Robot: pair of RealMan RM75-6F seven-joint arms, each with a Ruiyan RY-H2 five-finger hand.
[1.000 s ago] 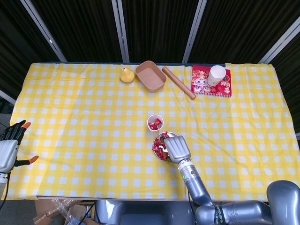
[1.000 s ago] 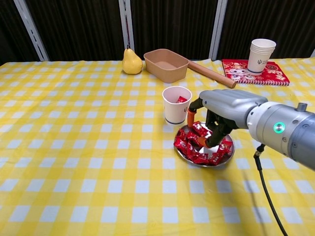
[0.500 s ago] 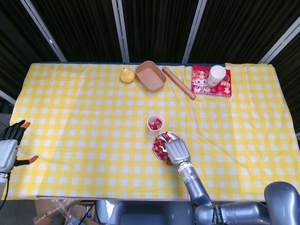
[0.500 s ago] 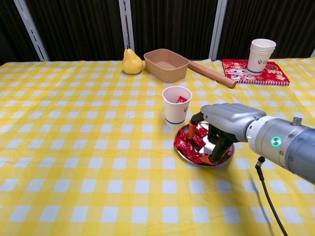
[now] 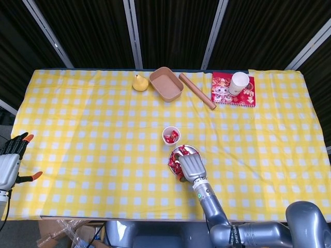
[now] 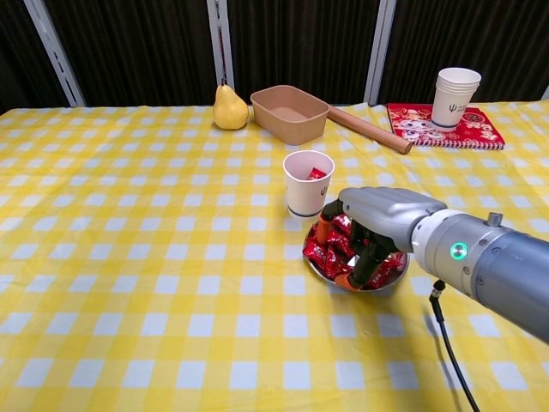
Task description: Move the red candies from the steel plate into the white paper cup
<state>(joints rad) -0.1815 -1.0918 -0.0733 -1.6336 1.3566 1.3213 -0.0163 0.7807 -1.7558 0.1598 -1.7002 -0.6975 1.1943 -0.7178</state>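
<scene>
Right hand (image 6: pixel 371 225) lies low over the steel plate (image 6: pixel 400 276), its fingers (image 6: pixel 363 268) curled down into the heap of red candies (image 6: pixel 319 252); whether a candy is caught between them I cannot tell, as the fingertips sit in among the candies. Those candies are small glossy red wrapped pieces, piled mostly on the plate's left half, with the hand hiding the right part of the pile. Just behind the plate, near but not touching it, stands the white paper cup (image 6: pixel 305 183), upright, with a few red candies (image 5: pixel 172 136) showing inside. Left hand (image 5: pixel 11 163) sits off the table's near left corner with fingers spread, holding nothing. Along the far edge of the yellow checked tablecloth (image 6: pixel 129 240) sit a pear (image 6: pixel 229 108), a tan rectangular tray (image 6: pixel 289 113), a wooden rolling pin (image 6: pixel 369 130), and a stack of paper cups (image 6: pixel 454 97) standing on a red booklet (image 6: pixel 476 128). Wide stretches of bare cloth lie to the left and right of the plate and cup, and the plate is a little to the front of the table's middle.
</scene>
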